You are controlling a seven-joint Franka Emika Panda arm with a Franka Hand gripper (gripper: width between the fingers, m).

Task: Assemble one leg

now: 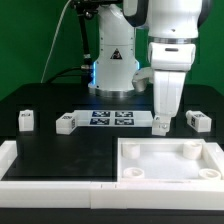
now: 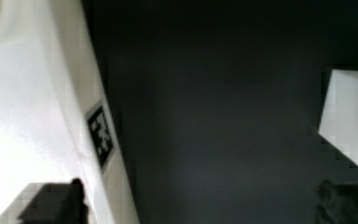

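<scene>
Several small white legs lie on the black table in the exterior view: two at the left, one at the right, and one right under my gripper. The gripper hangs low over the table, just past the end of the marker board. In the wrist view the fingers stand wide apart with mostly black table between them. A white block, probably a leg, shows at one edge. The gripper is open and holds nothing.
The large white square tray with corner sockets lies at the front, on the exterior view's right. A white rail runs along the front left. The tray's edge and a tag show in the wrist view.
</scene>
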